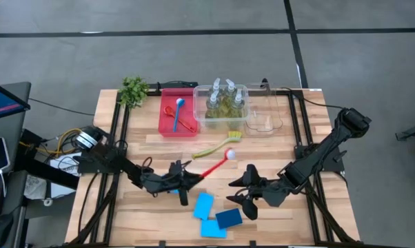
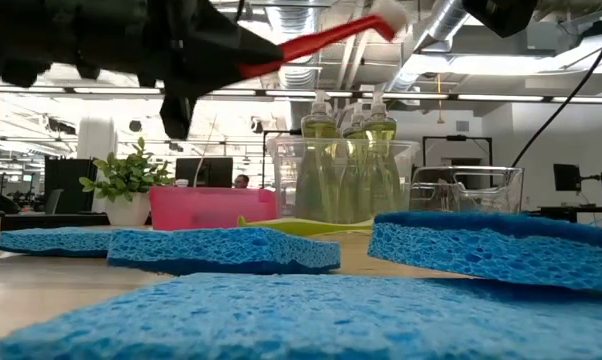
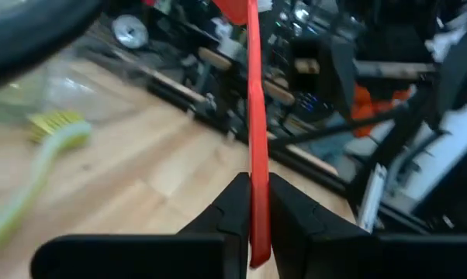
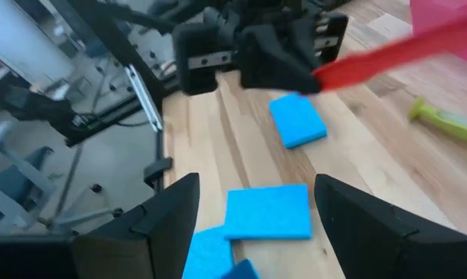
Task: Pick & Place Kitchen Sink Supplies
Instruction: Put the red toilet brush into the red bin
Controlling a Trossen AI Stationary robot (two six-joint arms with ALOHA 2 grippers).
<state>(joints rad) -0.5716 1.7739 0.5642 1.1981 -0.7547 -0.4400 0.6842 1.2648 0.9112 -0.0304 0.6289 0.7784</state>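
Left gripper (image 3: 251,209) clenched tight on red brush (image 3: 253,116) handle; right gripper (image 4: 253,205) spread wide, empty, over sponges (image 4: 268,211).

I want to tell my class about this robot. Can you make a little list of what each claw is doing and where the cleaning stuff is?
left gripper: shut on thin red brush with white head, lifted off the wooden table
right gripper: open, holding nothing, beside the flat blue sponges
clear bottles of yellow-green liquid: standing in clear plastic bin
yellow-green brush: lying on table
blue brush: in red tray
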